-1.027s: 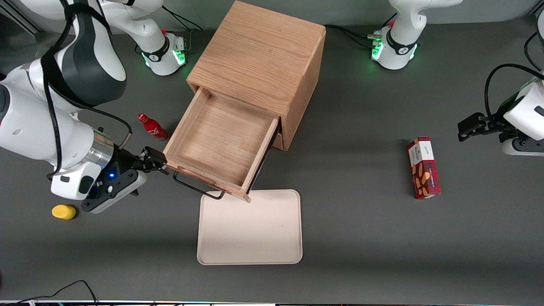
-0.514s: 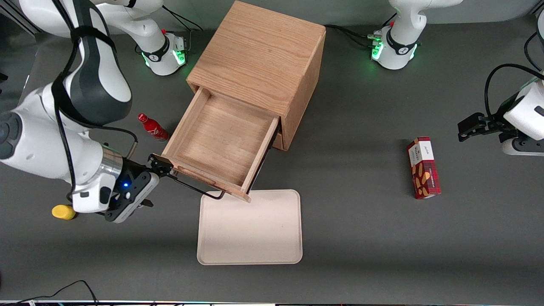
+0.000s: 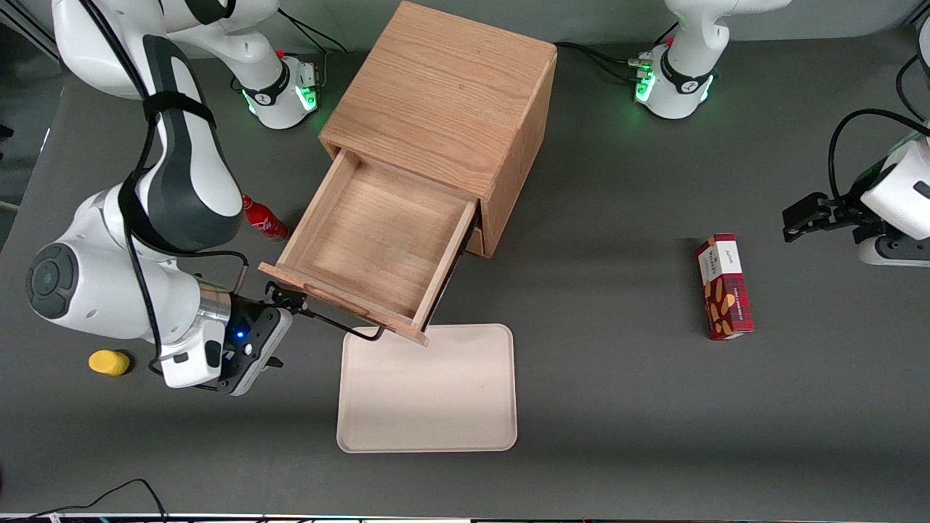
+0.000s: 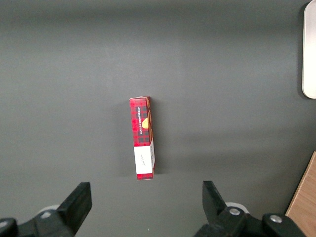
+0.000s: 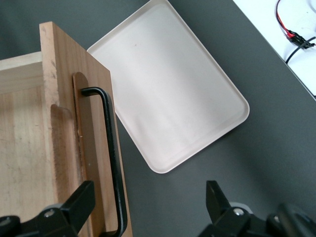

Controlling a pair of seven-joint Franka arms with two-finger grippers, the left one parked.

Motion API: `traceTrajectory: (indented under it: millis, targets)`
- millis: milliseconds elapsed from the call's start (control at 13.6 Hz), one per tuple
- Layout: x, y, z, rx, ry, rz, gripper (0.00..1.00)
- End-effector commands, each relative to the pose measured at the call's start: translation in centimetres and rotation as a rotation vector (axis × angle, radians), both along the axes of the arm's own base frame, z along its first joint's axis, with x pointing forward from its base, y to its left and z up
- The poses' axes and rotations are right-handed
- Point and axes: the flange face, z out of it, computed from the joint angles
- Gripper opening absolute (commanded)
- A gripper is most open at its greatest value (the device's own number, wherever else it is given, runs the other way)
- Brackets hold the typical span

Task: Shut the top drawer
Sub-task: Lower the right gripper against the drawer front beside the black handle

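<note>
The top drawer (image 3: 378, 232) stands pulled far out of the oak cabinet (image 3: 443, 94), with nothing in it. Its black wire handle (image 3: 341, 323) runs along the front panel, facing the front camera. My right gripper (image 3: 287, 298) is at the handle's end toward the working arm, just in front of the drawer's front corner. In the right wrist view the drawer front (image 5: 64, 123) and handle (image 5: 111, 158) lie between the open fingers (image 5: 79, 202), close to one finger. My gripper (image 5: 148, 205) grips nothing.
A beige tray (image 3: 429, 388) (image 5: 168, 94) lies on the table right in front of the drawer. A red bottle (image 3: 265, 221) lies beside the drawer, near my arm. A yellow object (image 3: 109, 362) sits by the wrist. A red box (image 3: 724, 287) (image 4: 142, 138) lies toward the parked arm.
My gripper has swung nearer the front camera, from beside the drawer's corner round to the end of the handle. The drawer has not moved.
</note>
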Motion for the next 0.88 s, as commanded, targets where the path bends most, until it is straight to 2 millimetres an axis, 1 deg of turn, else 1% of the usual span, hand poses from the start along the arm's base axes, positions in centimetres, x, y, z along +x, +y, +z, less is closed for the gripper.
traceTrajectory:
  millis: [0,73,293,807]
  targets:
    - [0.8,0.7,-1.0,0.031,0.000,0.036,1.00]
    - [0.9,0.8,-1.8,0.042,0.012,0.036,1.00]
    - [1.0,1.1,-3.1,0.072,0.038,0.027,1.00]
    - [0.9,2.0,-5.3,0.068,0.072,0.033,1.00]
